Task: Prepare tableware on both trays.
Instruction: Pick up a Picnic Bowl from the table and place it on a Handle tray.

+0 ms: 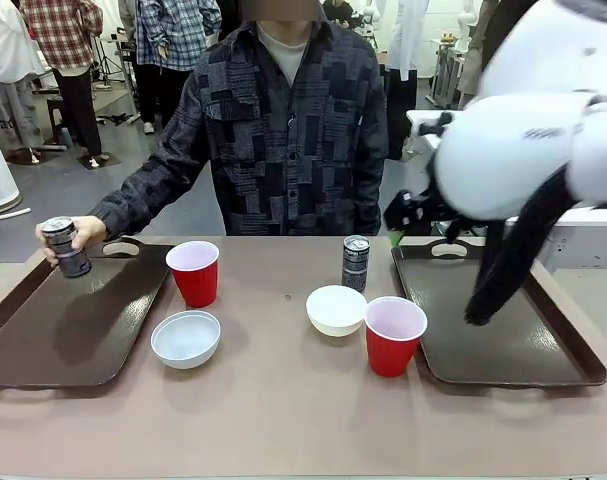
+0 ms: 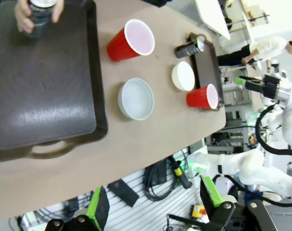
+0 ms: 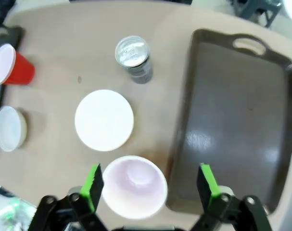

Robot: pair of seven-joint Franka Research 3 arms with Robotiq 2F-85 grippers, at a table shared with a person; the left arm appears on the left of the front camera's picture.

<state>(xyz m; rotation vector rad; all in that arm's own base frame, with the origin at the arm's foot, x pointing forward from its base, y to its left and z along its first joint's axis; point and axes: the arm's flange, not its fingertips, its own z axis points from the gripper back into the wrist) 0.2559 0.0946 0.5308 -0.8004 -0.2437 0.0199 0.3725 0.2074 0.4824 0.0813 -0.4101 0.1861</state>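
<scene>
Both claws stand spread and empty, the left claw (image 2: 153, 204) above the bench (image 2: 136, 159), the right claw (image 3: 149, 187) over the near cup (image 3: 131, 180). A hand (image 1: 80, 231) holds one can (image 1: 63, 246) at the far corner of the left tray (image 1: 73, 335).

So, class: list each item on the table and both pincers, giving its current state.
left tray, bare
right tray, bare
held can, upright, in the person's hand at the left tray's far corner
free can, upright between the trays
left cup, upright, empty
right cup, upright, empty
left bowl, upright, empty
right bowl, upright, empty
left pincer, open, holding nothing
right pincer, open, holding nothing
</scene>
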